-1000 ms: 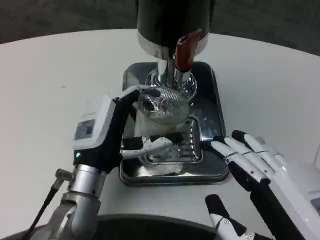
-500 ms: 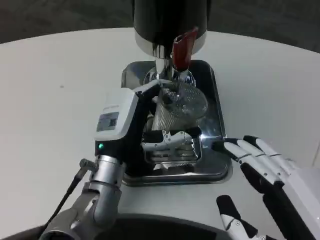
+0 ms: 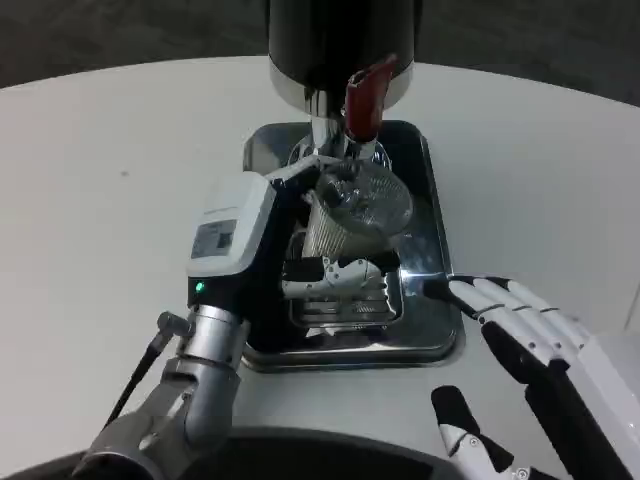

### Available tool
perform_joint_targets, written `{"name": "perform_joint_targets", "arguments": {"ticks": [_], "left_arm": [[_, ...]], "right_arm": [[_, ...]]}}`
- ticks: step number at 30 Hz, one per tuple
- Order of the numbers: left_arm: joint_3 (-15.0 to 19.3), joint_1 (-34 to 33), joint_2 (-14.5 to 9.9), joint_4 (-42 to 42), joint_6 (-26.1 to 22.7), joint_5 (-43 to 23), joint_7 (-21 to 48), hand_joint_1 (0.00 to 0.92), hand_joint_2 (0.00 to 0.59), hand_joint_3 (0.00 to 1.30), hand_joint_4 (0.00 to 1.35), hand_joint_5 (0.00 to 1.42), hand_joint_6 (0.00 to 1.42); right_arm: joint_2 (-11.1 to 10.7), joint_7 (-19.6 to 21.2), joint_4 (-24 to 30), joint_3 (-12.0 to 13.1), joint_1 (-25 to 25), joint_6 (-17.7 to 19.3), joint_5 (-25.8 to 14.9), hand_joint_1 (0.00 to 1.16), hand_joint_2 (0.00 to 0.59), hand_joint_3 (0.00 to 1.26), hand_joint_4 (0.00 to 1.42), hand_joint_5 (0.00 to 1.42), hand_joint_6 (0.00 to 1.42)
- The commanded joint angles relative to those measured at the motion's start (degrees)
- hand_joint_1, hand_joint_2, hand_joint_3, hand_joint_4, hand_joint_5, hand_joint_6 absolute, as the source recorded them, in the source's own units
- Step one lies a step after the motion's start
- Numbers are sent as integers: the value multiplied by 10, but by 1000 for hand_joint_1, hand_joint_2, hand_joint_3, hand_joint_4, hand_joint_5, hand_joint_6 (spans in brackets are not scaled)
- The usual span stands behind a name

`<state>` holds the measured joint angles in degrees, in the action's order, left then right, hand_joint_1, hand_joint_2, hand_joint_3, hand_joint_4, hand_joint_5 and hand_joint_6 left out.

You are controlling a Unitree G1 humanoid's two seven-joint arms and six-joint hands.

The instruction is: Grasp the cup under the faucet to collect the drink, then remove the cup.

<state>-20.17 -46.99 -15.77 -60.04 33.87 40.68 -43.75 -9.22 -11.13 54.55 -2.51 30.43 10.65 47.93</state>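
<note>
A clear ribbed plastic cup (image 3: 355, 212) is tilted to the right over the steel drip tray (image 3: 430, 250), just below the dispenser's faucet with its red lever (image 3: 362, 100). My left hand (image 3: 262, 240) grips the cup from its left side, fingers wrapped around the lower wall. My right hand (image 3: 520, 335) hovers open at the tray's front right corner, fingers spread and touching nothing. The cup's contents are hard to make out.
The black and chrome drink dispenser (image 3: 340, 45) stands at the back of the tray. A slotted grate (image 3: 340, 305) lies in the tray's front half. White tabletop (image 3: 110, 180) spreads to the left and right.
My left hand has carried the cup to the right, closer under the faucet, and the cup now leans right. The right hand shifted slightly.
</note>
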Motion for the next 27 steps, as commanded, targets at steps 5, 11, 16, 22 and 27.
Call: {"name": "perform_joint_targets", "arguments": {"ticks": [5, 11, 16, 22, 27], "left_arm": [[-7, 22, -14, 4, 4, -5, 10, 340, 77, 390, 411, 686, 364], [-4, 27, -17, 8, 10, -9, 7, 247, 39, 208, 243, 565, 297], [1, 28, -18, 7, 17, -17, 15, 166, 12, 124, 125, 469, 231], [13, 41, -23, 20, 43, -48, 29, 1, 0, 60, 43, 344, 128], [62, 68, -27, 54, 91, -128, 93, 0, 36, 29, 0, 270, 56]], "right_arm": [[9, -9, -4, -9, -11, -15, 1, 346, 515, 196, 151, 157, 299], [15, -14, -7, -13, -18, -32, -3, 346, 515, 216, 162, 162, 319], [15, -17, -7, -14, -23, -36, -3, 345, 512, 218, 164, 169, 324], [18, -19, -7, -19, -25, -41, 1, 338, 506, 227, 174, 183, 340], [18, -20, -9, -22, -27, -45, 2, 336, 506, 227, 174, 184, 341]]}}
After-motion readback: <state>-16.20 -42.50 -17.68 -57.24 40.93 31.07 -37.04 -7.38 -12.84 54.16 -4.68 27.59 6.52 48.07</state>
